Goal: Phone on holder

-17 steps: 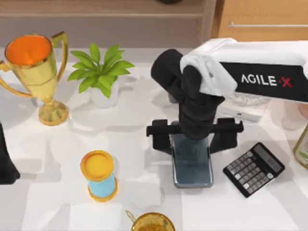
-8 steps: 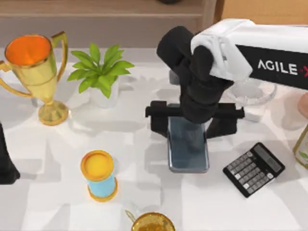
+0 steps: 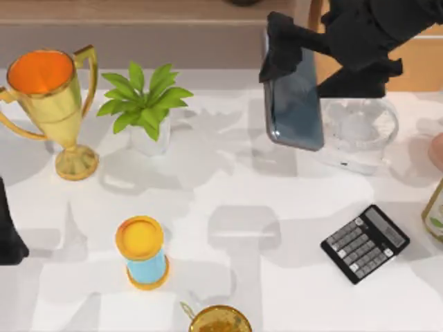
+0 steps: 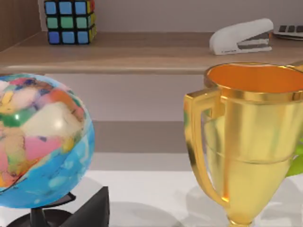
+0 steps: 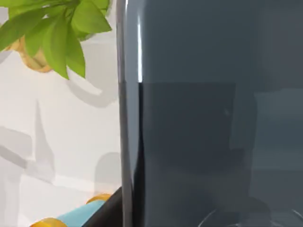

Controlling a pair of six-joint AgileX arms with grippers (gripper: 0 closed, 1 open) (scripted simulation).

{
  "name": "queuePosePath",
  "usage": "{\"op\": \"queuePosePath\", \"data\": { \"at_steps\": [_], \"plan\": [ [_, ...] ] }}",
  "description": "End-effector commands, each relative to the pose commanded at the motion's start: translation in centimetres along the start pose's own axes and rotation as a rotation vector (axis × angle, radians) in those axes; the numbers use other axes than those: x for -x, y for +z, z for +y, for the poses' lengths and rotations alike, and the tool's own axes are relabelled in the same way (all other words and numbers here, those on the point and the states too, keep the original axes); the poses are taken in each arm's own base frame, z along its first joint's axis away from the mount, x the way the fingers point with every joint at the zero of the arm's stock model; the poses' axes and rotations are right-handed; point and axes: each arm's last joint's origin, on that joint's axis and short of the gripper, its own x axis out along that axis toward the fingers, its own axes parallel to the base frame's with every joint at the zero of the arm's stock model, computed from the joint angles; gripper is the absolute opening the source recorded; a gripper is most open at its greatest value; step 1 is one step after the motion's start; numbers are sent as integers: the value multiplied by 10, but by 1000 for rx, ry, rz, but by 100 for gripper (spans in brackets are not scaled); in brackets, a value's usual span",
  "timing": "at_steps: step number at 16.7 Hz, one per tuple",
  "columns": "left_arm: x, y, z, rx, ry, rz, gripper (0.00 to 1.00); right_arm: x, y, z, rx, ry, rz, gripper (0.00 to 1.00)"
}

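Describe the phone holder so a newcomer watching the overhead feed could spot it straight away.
Start from the black calculator with grey keys at the table's right and look toward the back edge. The holder can't be seen there; what you find is a white kitchen scale with a clear bowl, just right of the glossy grey-blue phone held up by the right claw. Nothing else nearby is white and see-through.

Right gripper (image 3: 304,59), black, raised at the far side of the table (image 3: 228,207), above and just left of the clear bowl (image 3: 360,131). Its two fingers clamp the upper end of the phone (image 3: 294,97), one on each long edge, so the slab hangs lifted clear of the table, tilted. The right arm's dark wrist runs off toward the upper right from the bowl. Left arm parked far to the bowl's left, at the table's left edge.
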Motion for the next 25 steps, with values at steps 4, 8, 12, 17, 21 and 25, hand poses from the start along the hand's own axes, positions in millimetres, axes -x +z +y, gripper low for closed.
{"op": "queuePosePath", "data": {
  "at_steps": [4, 8, 12, 17, 21, 25],
  "plan": [
    [0, 0, 0, 0, 0, 0, 100, 79, 18, -32, 121, 168, -144, 0],
    [0, 0, 0, 0, 0, 0, 100, 153, 20, -85, 280, 228, -326, 0],
    [0, 0, 0, 0, 0, 0, 100, 209, 6, -157, 432, 158, -487, 0],
    [0, 0, 0, 0, 0, 0, 100, 248, -35, -261, 559, -2, -603, 0],
    [0, 0, 0, 0, 0, 0, 100, 259, -86, -338, 595, -112, -646, 0],
    [0, 0, 0, 0, 0, 0, 100, 252, -141, -399, 584, -167, -668, 0]
  ]
}}
